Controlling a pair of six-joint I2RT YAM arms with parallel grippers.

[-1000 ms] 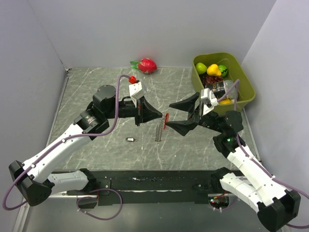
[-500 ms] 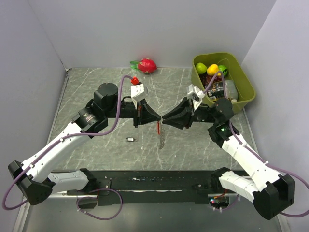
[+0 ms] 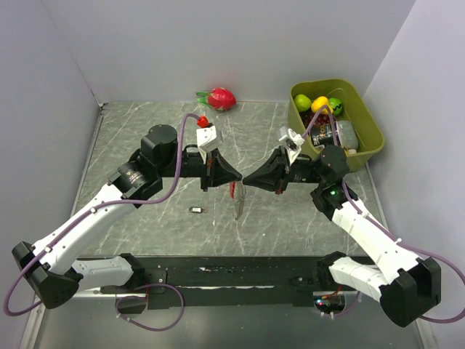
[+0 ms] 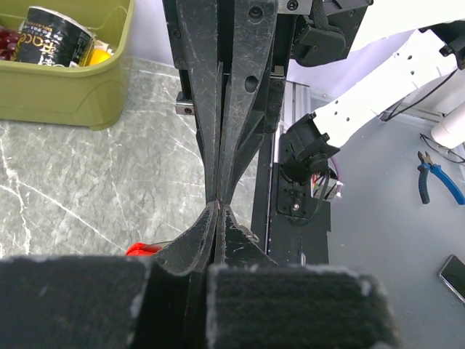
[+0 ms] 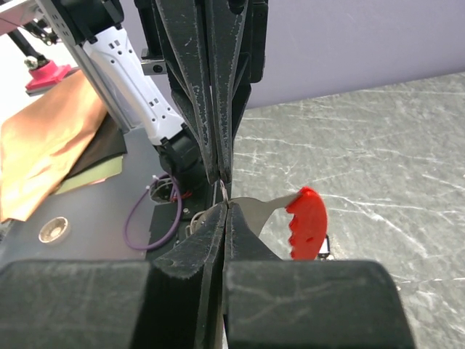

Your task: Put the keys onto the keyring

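Right tool [image 3: 247,179] has swung in toward left tool [image 3: 237,177] over last second. Tips now touching, both pinched shut. Right grips keyring [image 3: 234,195], hanging just under joined tips, chain dangling. Left's hold on it unclear. Likely handover or ring-opening. Key [image 3: 196,210] on worktop [image 3: 145,138], beside left tool, not yet threaded.

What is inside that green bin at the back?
A green fruit, a yellow fruit and a dark can show in the green bin. A purple cable and the items themselves cover the bottom.
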